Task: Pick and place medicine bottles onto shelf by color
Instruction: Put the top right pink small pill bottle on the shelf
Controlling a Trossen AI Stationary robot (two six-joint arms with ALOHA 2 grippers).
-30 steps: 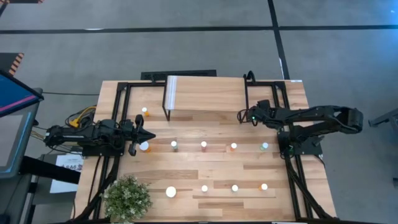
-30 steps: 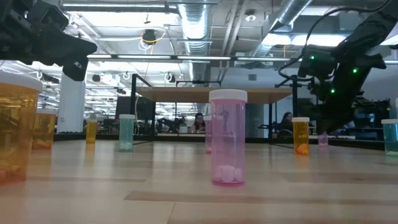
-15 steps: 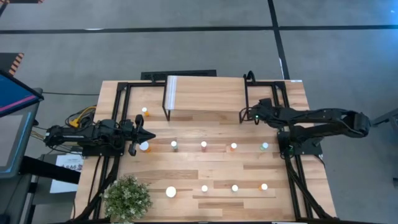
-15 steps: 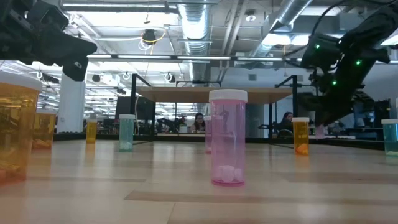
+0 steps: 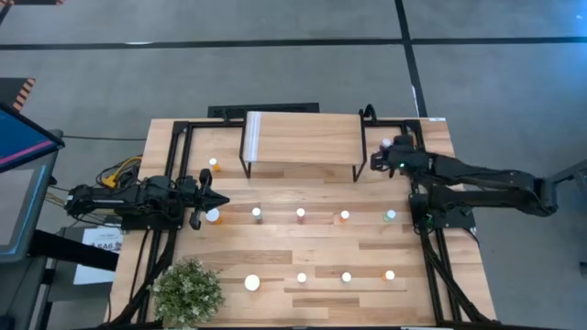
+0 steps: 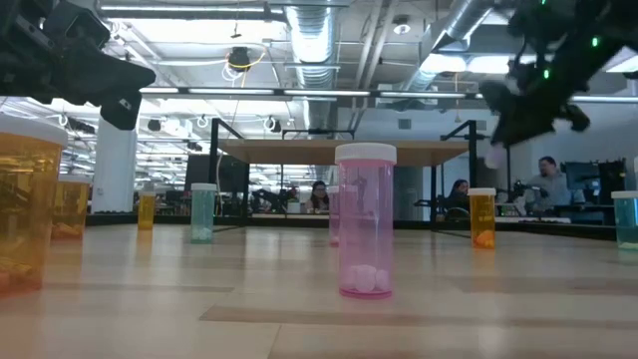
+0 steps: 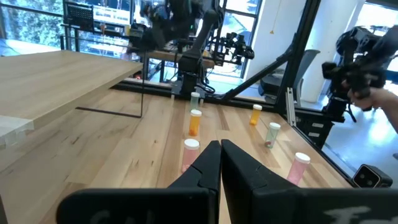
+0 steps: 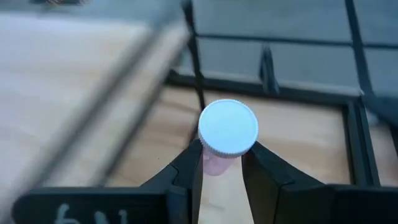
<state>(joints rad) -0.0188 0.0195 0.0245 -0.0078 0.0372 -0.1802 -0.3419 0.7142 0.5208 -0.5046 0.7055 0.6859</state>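
Observation:
My right gripper (image 5: 384,150) is shut on a small pink bottle with a white cap (image 8: 227,127). It holds the bottle in the air by the right end of the shelf (image 5: 303,137), a low light-wood platform on thin black legs. In the low view the pink bottle (image 6: 495,155) hangs about level with the shelf top (image 6: 339,152). My left gripper (image 5: 216,200) waits shut above the table's left side, over a row of small bottles (image 5: 301,214) standing on their bases. Its shut fingers (image 7: 220,158) point along that row. My right gripper pinches the pink bottle between its two fingers, on the pink body (image 8: 217,165) just under the white cap. One finger (image 8: 191,163) stands on each side of the body. The bottle is lifted clear of the table, its cap facing the wrist camera.
Two rows of small bottles stand on the tabletop: a middle row (image 5: 344,216) and a near row (image 5: 347,277) with one larger white-capped bottle (image 5: 252,282). An orange bottle (image 5: 213,164) stands left of the shelf. A potted plant (image 5: 188,291) sits at the near left corner. Black frames (image 5: 431,229) flank both sides.
My right gripper has risen and moved toward the far right, from the table beside the shelf's right leg up to shelf height. The pink bottle has come with it, lifted clear of the tabletop. My left arm has kept still.

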